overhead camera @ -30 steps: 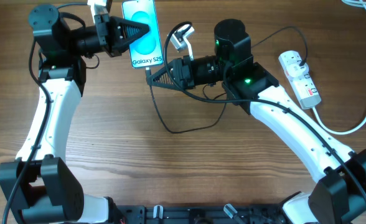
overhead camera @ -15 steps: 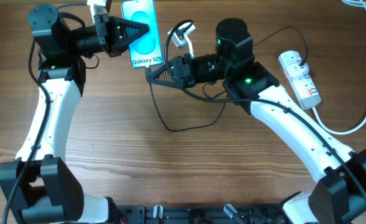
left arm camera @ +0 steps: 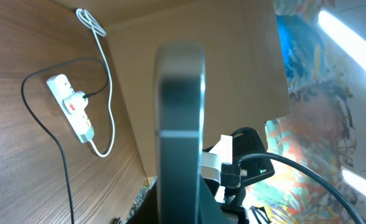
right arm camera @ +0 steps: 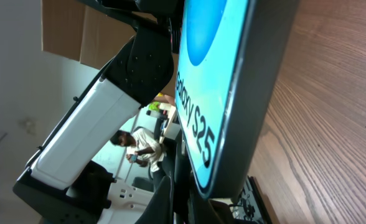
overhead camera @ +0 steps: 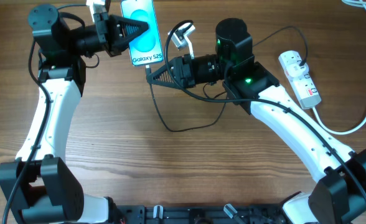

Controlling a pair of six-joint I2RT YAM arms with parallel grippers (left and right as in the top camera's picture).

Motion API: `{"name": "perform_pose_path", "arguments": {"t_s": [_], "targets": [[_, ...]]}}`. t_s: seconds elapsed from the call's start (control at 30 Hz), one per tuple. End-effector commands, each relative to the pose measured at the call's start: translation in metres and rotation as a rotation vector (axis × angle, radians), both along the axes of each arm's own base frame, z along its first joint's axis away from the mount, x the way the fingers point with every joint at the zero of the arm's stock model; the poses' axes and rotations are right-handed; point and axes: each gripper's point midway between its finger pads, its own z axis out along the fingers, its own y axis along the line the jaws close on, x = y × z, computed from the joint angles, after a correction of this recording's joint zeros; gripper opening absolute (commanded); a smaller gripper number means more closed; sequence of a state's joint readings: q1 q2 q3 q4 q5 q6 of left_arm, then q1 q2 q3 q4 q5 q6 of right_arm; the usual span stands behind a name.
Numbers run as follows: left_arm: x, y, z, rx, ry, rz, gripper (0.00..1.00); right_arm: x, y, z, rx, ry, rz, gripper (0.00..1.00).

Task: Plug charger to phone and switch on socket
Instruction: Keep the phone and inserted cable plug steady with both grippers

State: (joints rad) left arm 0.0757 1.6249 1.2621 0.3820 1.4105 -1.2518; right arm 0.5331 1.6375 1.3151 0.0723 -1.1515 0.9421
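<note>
My left gripper point(overhead camera: 132, 30) is shut on the phone point(overhead camera: 144, 36) and holds it above the table at the back, screen up, showing a teal oval and "Galaxy S25". In the left wrist view the phone point(left arm camera: 180, 118) stands edge-on between the jaws. My right gripper point(overhead camera: 150, 76) is shut on the plug end of the charger point(overhead camera: 165, 122), right at the phone's lower end. In the right wrist view the phone point(right arm camera: 223, 87) fills the frame just above my gripper point(right arm camera: 192, 202); the plug tip is hidden. The socket point(overhead camera: 300, 78) lies at the right.
The charger's black cable loops over the table's middle and runs to an adapter in the socket point(left arm camera: 71, 114). A thick white cord point(overhead camera: 357, 124) runs from the socket off the right edge. A brown board point(left arm camera: 189, 37) stands behind the table.
The phone has shifted slightly toward the back in my left gripper. My right gripper has stayed near the phone's lower end.
</note>
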Motion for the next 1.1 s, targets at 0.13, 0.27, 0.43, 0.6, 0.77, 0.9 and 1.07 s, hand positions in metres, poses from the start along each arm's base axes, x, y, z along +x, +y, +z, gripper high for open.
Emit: {"name": "perform_pose_path", "arguments": {"t_s": [0.13,0.27,0.43,0.6,0.77,0.9,1.07], "targets": [[-0.0065,-0.0006,0.0110,0.000,-0.020,-0.016,0.04,0.0015,-0.0001,-0.0010,0.000,0.007,0.005,0.04],[-0.0079,-0.0010,0.0110,0.001,-0.021,-0.025,0.04,0.0021,-0.0002,-0.0011,0.000,0.006,0.002,0.04],[-0.0090,-0.0012,0.0109,0.001,-0.020,-0.031,0.04,0.0045,-0.0002,-0.0017,-0.003,0.005,-0.011,0.04],[-0.0089,-0.0012,0.0109,-0.003,-0.004,-0.031,0.04,0.0050,0.0000,-0.0019,-0.004,0.004,-0.015,0.04],[-0.0090,-0.0012,0.0109,-0.005,0.005,-0.031,0.04,0.0063,0.0001,-0.0022,-0.006,0.003,-0.022,0.04],[-0.0106,-0.0015,0.0108,-0.004,0.004,-0.041,0.04,0.0088,-0.0015,-0.0023,-0.006,0.003,-0.031,0.04],[-0.0108,-0.0016,0.0108,-0.003,0.001,-0.042,0.04,0.0094,-0.0021,-0.0023,-0.006,0.004,-0.033,0.04]]}}
